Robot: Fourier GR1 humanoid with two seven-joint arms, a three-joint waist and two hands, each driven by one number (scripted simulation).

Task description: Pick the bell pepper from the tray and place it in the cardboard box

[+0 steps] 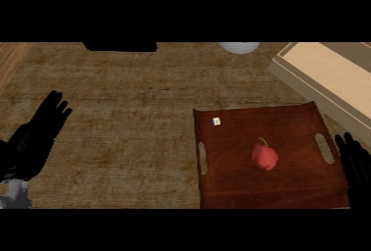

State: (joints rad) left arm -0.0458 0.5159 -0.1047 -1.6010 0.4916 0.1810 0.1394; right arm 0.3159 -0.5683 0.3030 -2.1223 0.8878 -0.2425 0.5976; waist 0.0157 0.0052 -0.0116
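A red bell pepper [264,156] with a short green stem lies right of centre on the dark brown wooden tray [232,186]. The tan cardboard box [330,73] stands at the upper right, beyond the tray's far right corner. My right hand [355,164] shows at the right edge beside the tray's right handle slot, fingers straight and pointing up, holding nothing. At the left edge my left hand [39,135] rests open with fingers up, far from the tray.
A pale round object [239,47] sits at the top edge, left of the box. A black object [119,46] lies at the top left. A small white label [217,121] is stuck near the tray's far left corner. The counter is brown and textured.
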